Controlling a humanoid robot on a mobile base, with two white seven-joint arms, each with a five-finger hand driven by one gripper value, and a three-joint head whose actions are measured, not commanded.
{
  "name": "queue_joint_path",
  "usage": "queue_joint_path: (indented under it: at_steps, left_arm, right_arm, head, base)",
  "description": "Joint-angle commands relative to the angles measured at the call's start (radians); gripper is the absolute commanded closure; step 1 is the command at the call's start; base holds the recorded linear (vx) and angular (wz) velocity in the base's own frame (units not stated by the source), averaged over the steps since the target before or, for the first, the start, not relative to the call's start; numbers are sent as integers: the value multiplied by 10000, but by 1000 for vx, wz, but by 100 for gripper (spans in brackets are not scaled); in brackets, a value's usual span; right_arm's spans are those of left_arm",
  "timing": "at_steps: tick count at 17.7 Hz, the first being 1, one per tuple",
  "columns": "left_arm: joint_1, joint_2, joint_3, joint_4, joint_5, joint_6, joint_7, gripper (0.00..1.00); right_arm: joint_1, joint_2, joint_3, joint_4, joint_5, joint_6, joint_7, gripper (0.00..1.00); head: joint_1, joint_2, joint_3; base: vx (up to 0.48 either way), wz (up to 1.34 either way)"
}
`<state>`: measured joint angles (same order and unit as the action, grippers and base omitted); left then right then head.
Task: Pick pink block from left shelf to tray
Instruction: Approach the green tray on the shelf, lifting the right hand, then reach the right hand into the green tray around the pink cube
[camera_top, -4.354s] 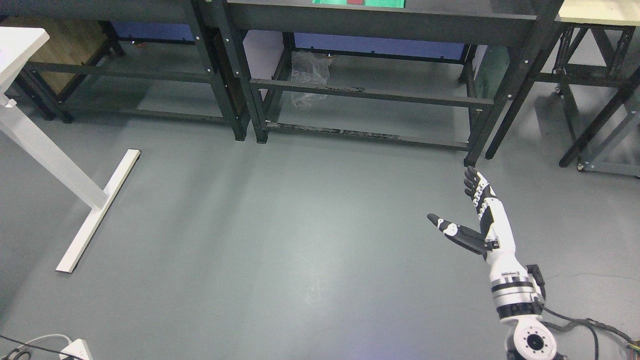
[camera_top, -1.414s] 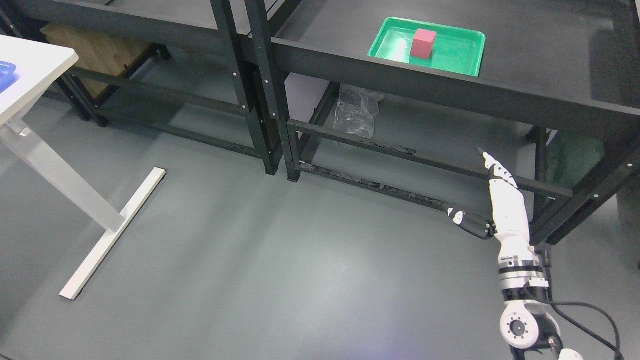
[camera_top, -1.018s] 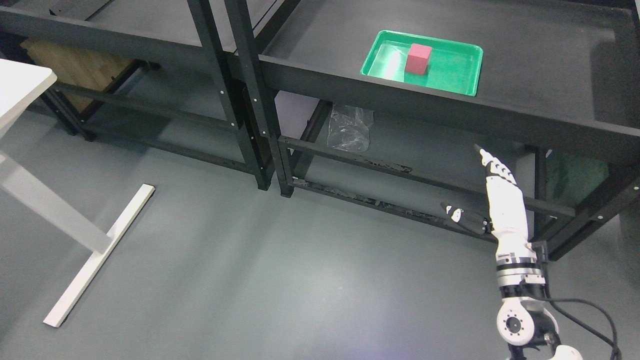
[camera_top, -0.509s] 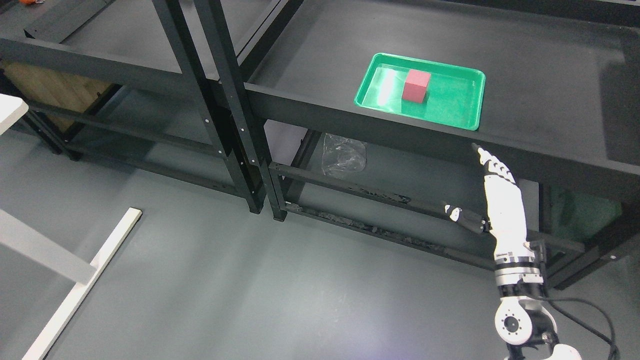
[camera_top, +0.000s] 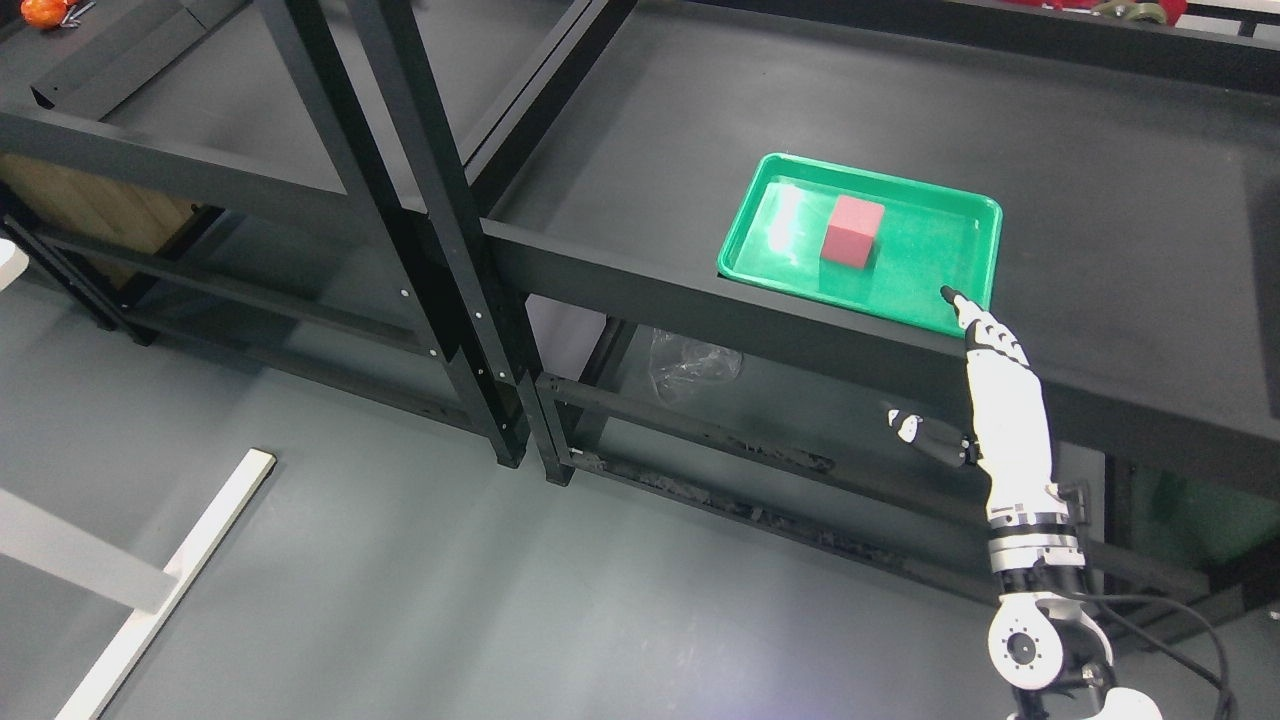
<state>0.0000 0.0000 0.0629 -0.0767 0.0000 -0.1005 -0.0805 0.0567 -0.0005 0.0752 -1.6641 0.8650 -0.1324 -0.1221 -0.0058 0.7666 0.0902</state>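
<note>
A pink block (camera_top: 853, 231) sits upright inside a green tray (camera_top: 938, 271) on the black shelf top (camera_top: 1100, 240). My right hand (camera_top: 975, 375) reaches up from the lower right, fingers stretched flat and thumb out to the left, holding nothing. Its fingertips (camera_top: 952, 299) overlap the tray's near right corner in the picture; whether they touch it I cannot tell. The hand is to the right of and nearer than the block. My left arm does not show.
Black shelf uprights (camera_top: 440, 230) divide the left shelf (camera_top: 150, 100) from the right one. A crumpled clear plastic bag (camera_top: 692, 362) lies on the lower level. A white table leg (camera_top: 150, 610) crosses the grey floor at lower left. An orange thing (camera_top: 42, 12) sits at far top left.
The camera has tilted up and come closer, so the shelf top and tray sit lower and larger in the picture. My right hand stays outstretched and now overlaps the tray's near corner.
</note>
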Motion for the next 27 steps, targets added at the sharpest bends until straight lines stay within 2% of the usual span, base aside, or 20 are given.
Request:
queue_joint_path:
  at_steps: [1, 9, 19, 27]
  left_arm:
    - [92, 175, 0, 0, -15, -8, 7, 0]
    - [92, 175, 0, 0, -15, -8, 7, 0]
    - [92, 175, 0, 0, -15, 8, 7, 0]
    - [92, 175, 0, 0, -15, -8, 7, 0]
  right_arm:
    - [1, -169, 30, -3, 2, 20, 70, 0]
    - [-30, -169, 198, 43, 17, 112, 193, 0]
    - [-61, -169, 1180, 518, 232, 648, 1129, 0]
    - [169, -593, 1380, 564, 432, 757, 1313, 0]
  head:
    - [0, 0, 0]
    - [0, 0, 0]
    - [0, 0, 0]
    - [0, 0, 0]
  base:
    - [234, 22]
    - [219, 4]
    - [203, 11]
    - [158, 19]
